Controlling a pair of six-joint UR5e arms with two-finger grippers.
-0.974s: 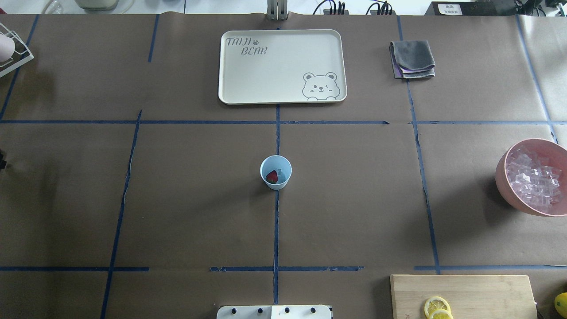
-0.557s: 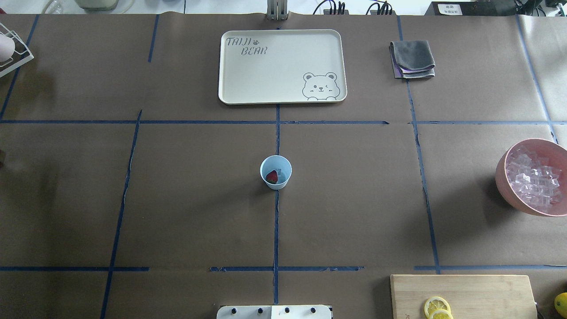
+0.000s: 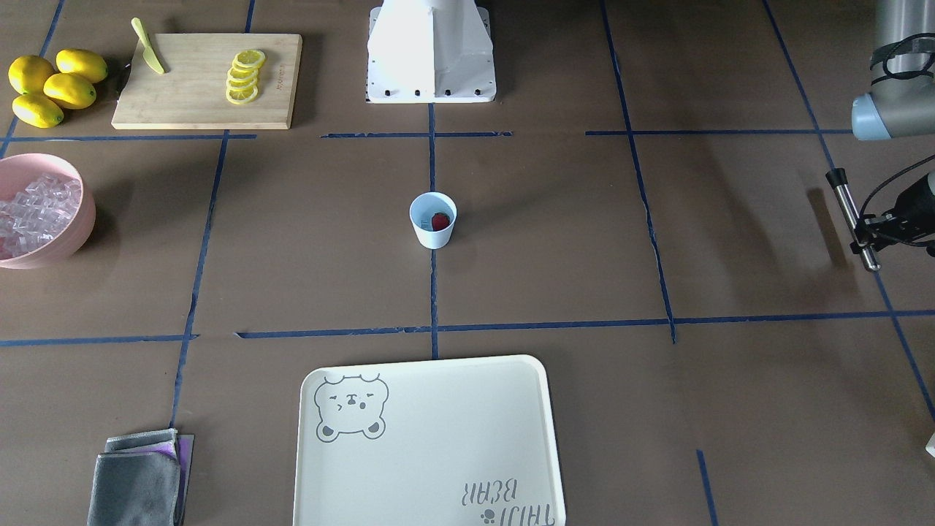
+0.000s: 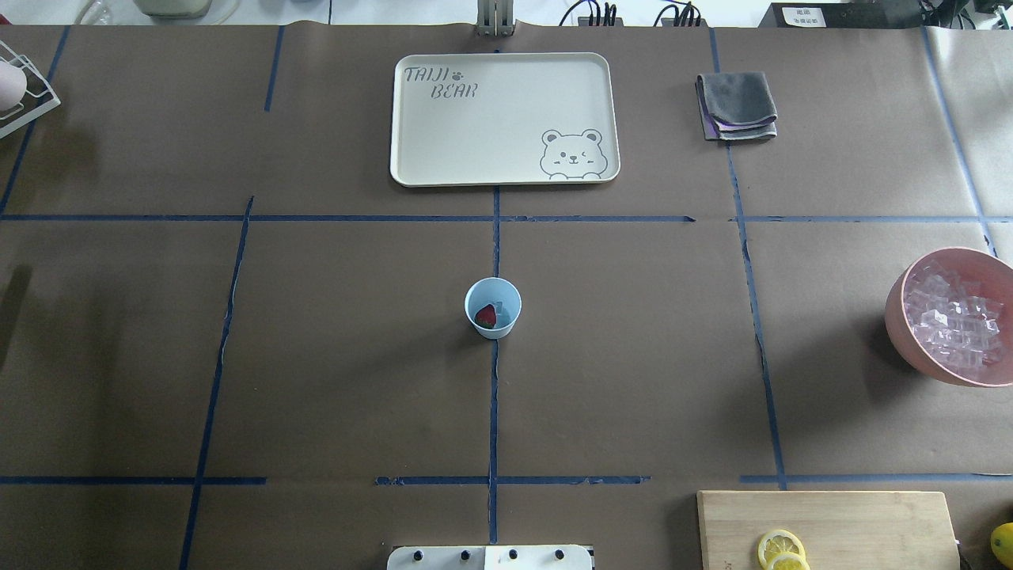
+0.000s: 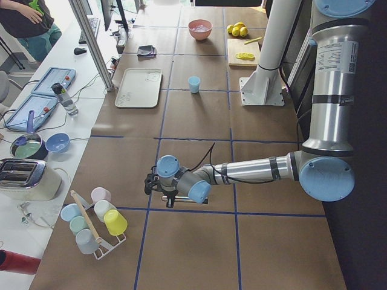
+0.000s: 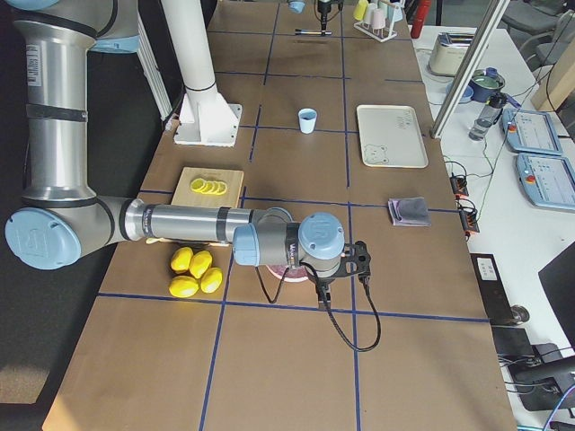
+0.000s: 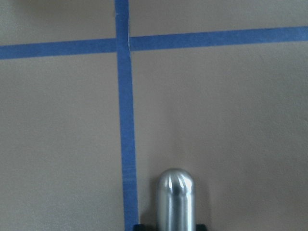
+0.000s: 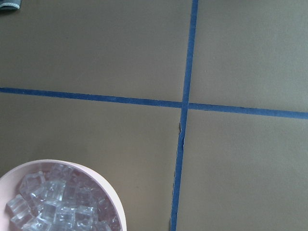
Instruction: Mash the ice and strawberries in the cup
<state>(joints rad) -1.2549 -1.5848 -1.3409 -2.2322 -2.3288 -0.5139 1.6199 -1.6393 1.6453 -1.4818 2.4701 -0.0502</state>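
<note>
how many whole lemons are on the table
4 whole lemons, all bunched together beside the cutting board, on the robot's right, near the pink bowl. None looks hidden; the lemon slices aren't counted.

The cup (image 4: 506, 301) stands mid-table, tray (image 4: 491, 127) and pink bowl (image 4: 898, 324) well apart.

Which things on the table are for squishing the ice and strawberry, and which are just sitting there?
For the job: cup, strawberry inside it, ice in the pink bowl, metal rod in the left gripper.

Just lying about: bear tray, grey cloth, cutting board, lemon slices, whole lemons, knife.
</note>
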